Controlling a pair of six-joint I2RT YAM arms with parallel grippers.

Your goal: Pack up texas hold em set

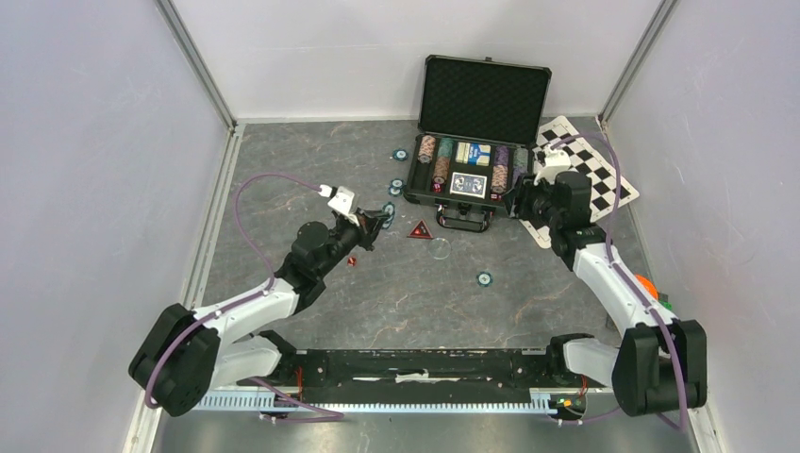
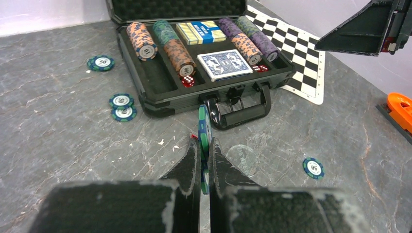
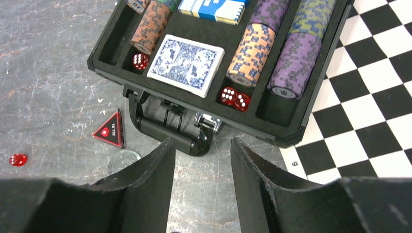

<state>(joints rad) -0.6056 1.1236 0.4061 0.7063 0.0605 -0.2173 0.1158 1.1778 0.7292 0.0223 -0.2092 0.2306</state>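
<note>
left end effector (image 2: pixel 204 148): clenched on striped chip (image 2: pixel 204 124)
right end effector (image 3: pixel 202 145): released, empty
loose chip (image 2: pixel 313 167), lower right: reads "50"

The grey marbled desk (image 2: pixel 58 145) looks smooth, stone-like, faintly sheeny. The black rectangular hard case (image 3: pixel 272 133) is matt plastic, its lid lined with dimpled black foam (image 1: pixel 483 99). The striped round poker chips (image 3: pixel 252 53) look satin; the small red dice (image 3: pixel 228 94) glossy, translucent.

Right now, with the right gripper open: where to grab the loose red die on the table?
Probably from straight above, pinching two opposite side faces of the red die. It's a small cube resting flat on the table, clear all round, so its parallel faces suit a pinch.
</note>
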